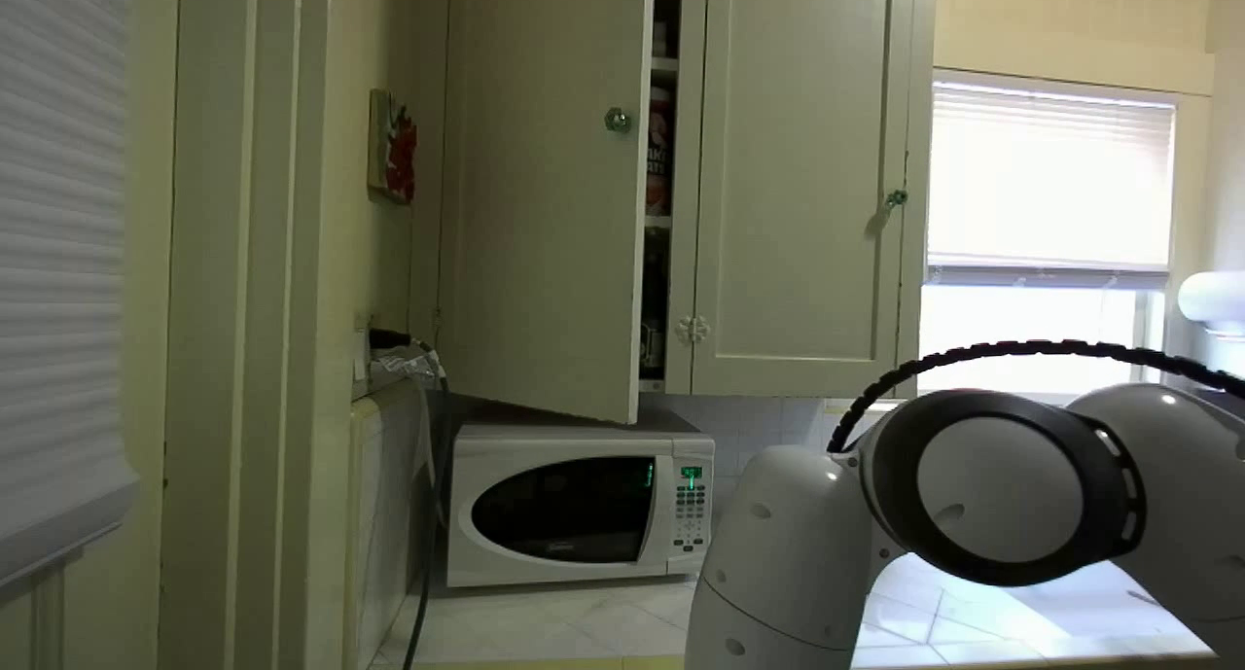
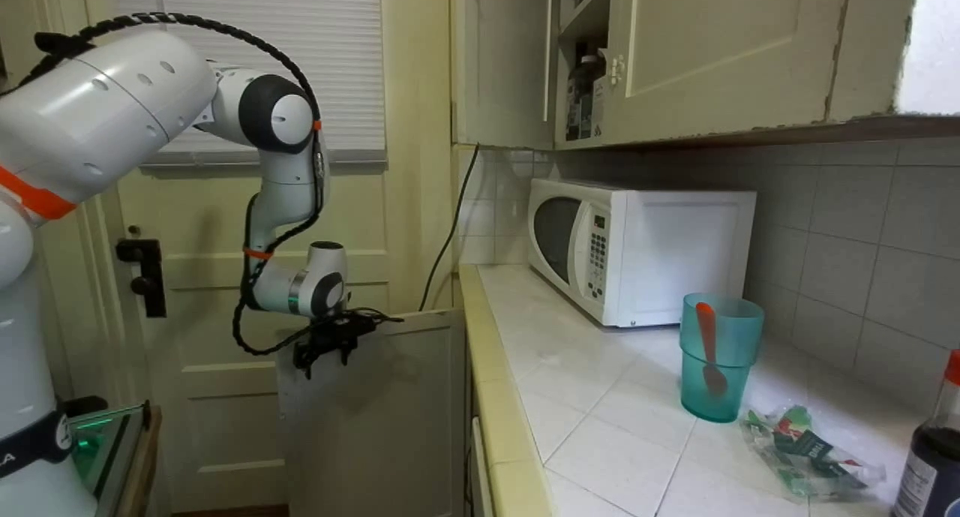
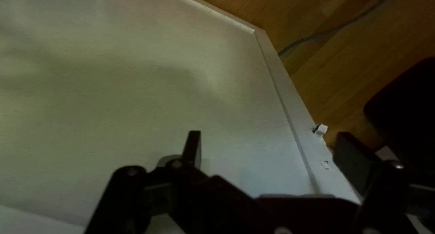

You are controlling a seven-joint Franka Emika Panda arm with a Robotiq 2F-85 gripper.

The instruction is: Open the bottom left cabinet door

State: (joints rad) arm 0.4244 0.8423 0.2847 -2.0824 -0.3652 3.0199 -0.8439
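Observation:
The lower cabinet door is a pale flat panel. It stands swung out from the counter front in an exterior view. In the wrist view the door fills most of the picture, with a raised border and a small white catch at its free edge. My gripper is at the door's upper free corner. In the wrist view the gripper has its fingers wide apart, with nothing gripped. One finger is over the panel face and the other is beyond the free edge. Whether they touch the door cannot be told.
The counter holds a microwave, a teal cup, a plastic bag and a dark bottle. An upper cabinet door stands ajar. A cord hangs behind the lower door. A glass-topped table is beside the robot base.

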